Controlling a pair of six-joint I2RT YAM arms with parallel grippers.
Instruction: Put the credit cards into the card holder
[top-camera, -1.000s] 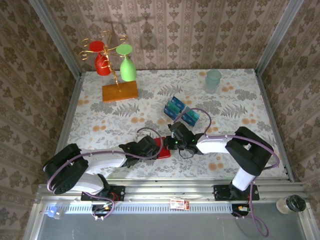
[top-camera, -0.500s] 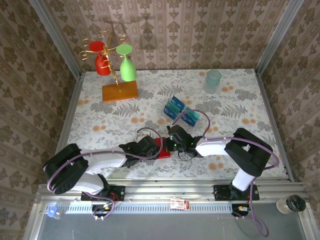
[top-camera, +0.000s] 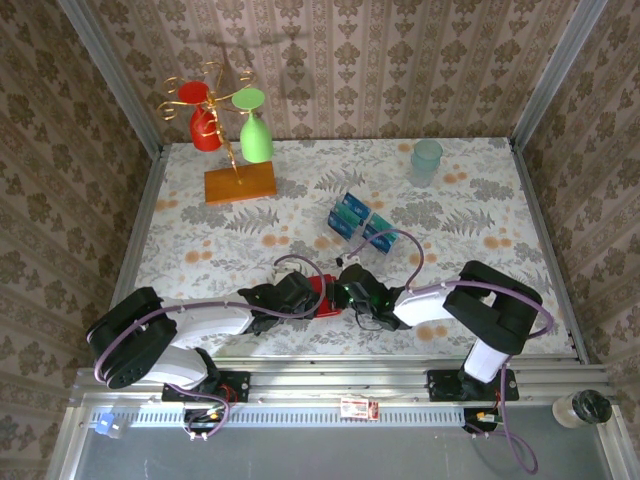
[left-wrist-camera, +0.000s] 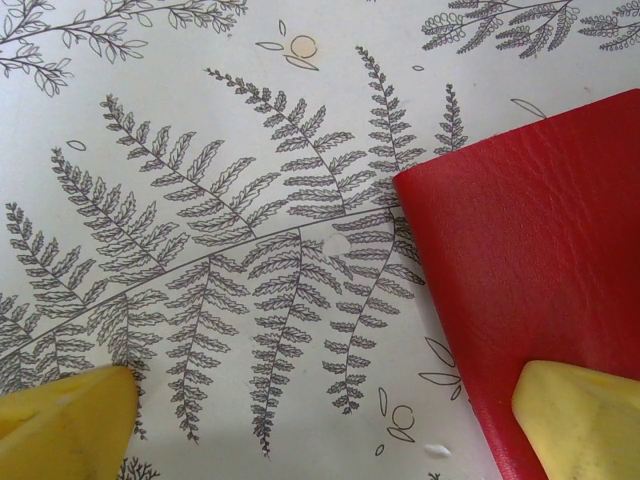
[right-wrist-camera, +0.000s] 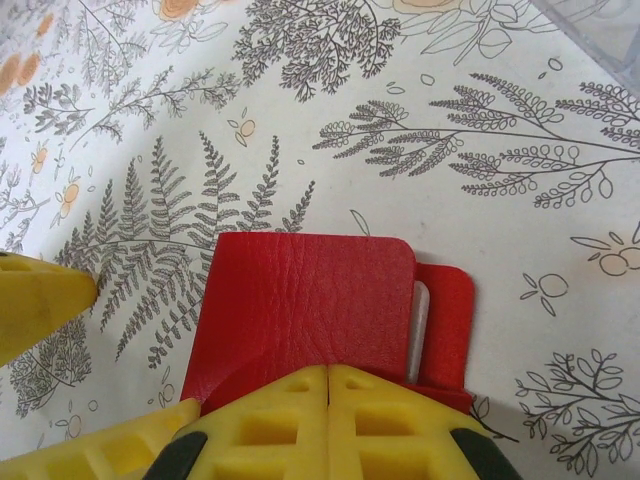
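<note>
Flat on the fern-print table (top-camera: 200, 250), close to its 6 o'clock edge and about midway across: the red card holder (right-wrist-camera: 310, 300), top flap offset from the lower layer, a pale sliver in the gap at 3 o'clock. Against its 6 o'clock edge in the right wrist view: the right gripper (right-wrist-camera: 328, 385), fingers clenched together with no gap; impossible to tell whether any leather is pinched. At the holder's 9 o'clock from above: the left gripper (left-wrist-camera: 322, 425), released and spread wide, one yellow fingertip (left-wrist-camera: 60, 420) over bare table, the other over the holder's corner. At 1 o'clock of the holder, well apart: the blue and teal credit cards (top-camera: 360, 222), standing in rows. Farther out: a pale cup (top-camera: 427, 160) at 1 o'clock, and at 11 o'clock a wooden-based stand (top-camera: 240, 184) with a red glass (top-camera: 205, 130) and a green glass (top-camera: 256, 138).
</note>
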